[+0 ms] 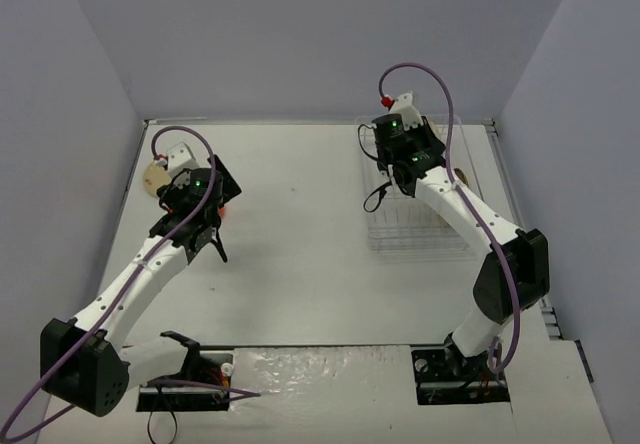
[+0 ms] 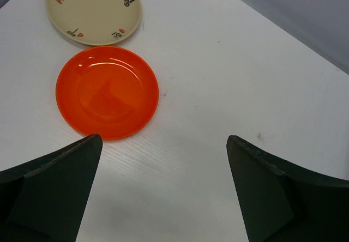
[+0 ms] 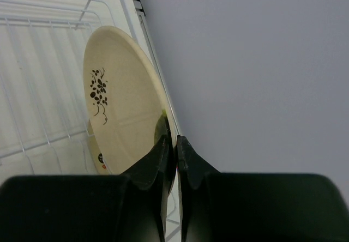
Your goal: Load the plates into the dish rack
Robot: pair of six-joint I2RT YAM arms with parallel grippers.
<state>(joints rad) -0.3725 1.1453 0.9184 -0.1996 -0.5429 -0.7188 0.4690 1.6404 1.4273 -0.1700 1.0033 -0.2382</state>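
- Pinching the rim of a cream round plate with a black flower sprig [image 3: 117,100] in the right gripper [image 3: 175,144], fingers squeezed thin on the edge.
- Holding that plate upright over the white wire dish rack [image 3: 43,78], along the side nearest the grey wall [image 3: 262,62]; cannot tell from the wrist view whether seated between wires or hanging just above them.
- Hovering with the left gripper [image 2: 163,190] spread wide and empty over the white table [image 2: 245,89], just short of a bright orange-red round plate [image 2: 107,92] lying flat.
- Just beyond it, a cream round plate with red and black marks [image 2: 94,7], also flat, so close that touching or not is hard to say.
- Likely to tip against the wall-side wires or fall flat if released before the lower rim sits in a slot.
- Likely to pivot or slip in so narrow a pinch if the rim catches a wire on the way down.
- Risk on the left: hard to get a finger under a thin flat rim, so likely to push the orange plate into its cream neighbour rather than lift it.
- Little risk of the arms meeting, given how well apart they are in the top view.
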